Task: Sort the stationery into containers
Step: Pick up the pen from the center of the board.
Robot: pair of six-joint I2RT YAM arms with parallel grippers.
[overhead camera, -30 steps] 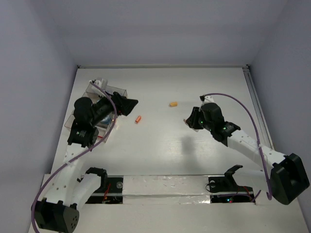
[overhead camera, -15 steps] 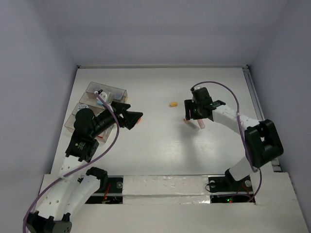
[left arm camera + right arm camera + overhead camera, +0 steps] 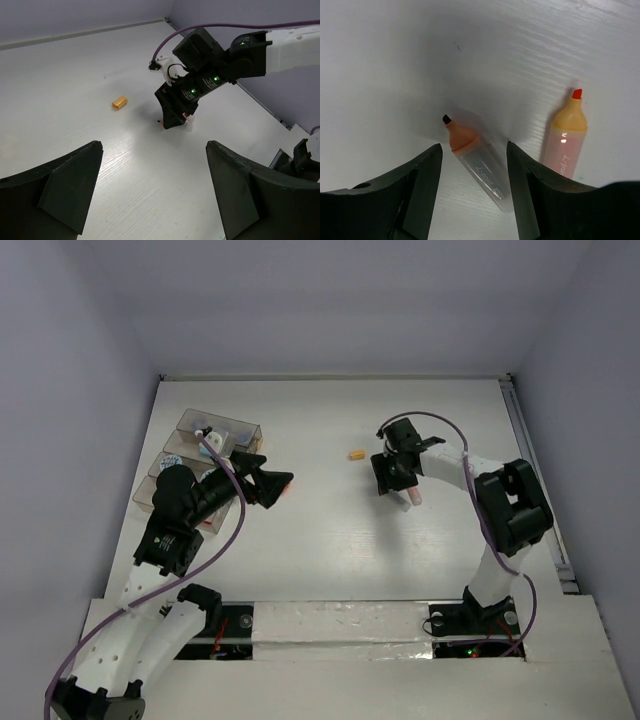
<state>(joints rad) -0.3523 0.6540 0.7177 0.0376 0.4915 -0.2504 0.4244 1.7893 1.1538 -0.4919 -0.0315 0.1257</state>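
Two uncapped markers lie side by side on the white table. One has a clear barrel, an orange neck and a black tip [image 3: 475, 160]; it lies between the fingers of my open right gripper [image 3: 474, 165], which hovers low over it. The other, a pink marker [image 3: 567, 142] with a yellow neck and red tip, lies just outside the right finger. From above, the right gripper [image 3: 393, 477] covers part of both markers. My left gripper [image 3: 272, 483] is open and empty, its tips beside a small orange piece [image 3: 286, 482]. The clear containers [image 3: 228, 426] stand at the far left.
A short yellow-orange cap [image 3: 355, 454] lies left of the right gripper, also visible as the cap [image 3: 119, 102] in the left wrist view. The containers hold a few small items. The left arm reaches over the front bins.
The right arm has swung in from the right, come down over the two markers and opened its jaws. The left gripper has moved toward the small orange piece.
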